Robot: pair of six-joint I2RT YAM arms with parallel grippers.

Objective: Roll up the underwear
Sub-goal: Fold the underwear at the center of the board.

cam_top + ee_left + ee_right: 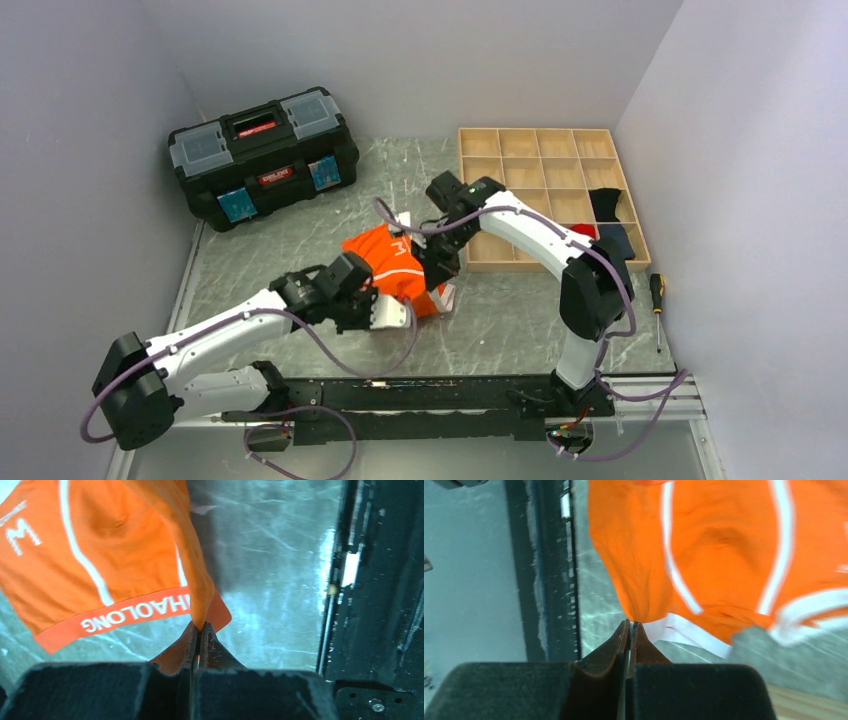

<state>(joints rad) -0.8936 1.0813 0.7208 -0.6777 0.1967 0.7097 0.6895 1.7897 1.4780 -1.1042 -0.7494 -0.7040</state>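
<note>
I have the underwear (393, 262) near the middle of the worktop (510, 325), in front of the toolbox (265, 152) and just left of the wooden tray (536, 131), between my two arms. In the left wrist view the left jaws are closed on a fold of orange cloth next to the lettered waistband. In the right wrist view the right jaws are likewise pinched shut on an edge beside the white trim. The cloth looks loose and rumpled, and it seems drawn up a little from each pinch, though I can't tell how much of it is off the surface. I see no coil or tight fold anywhere, so I judge the rolling hasn't begun. I've got a grip on both sides, and the roll itself is still to do.
</note>
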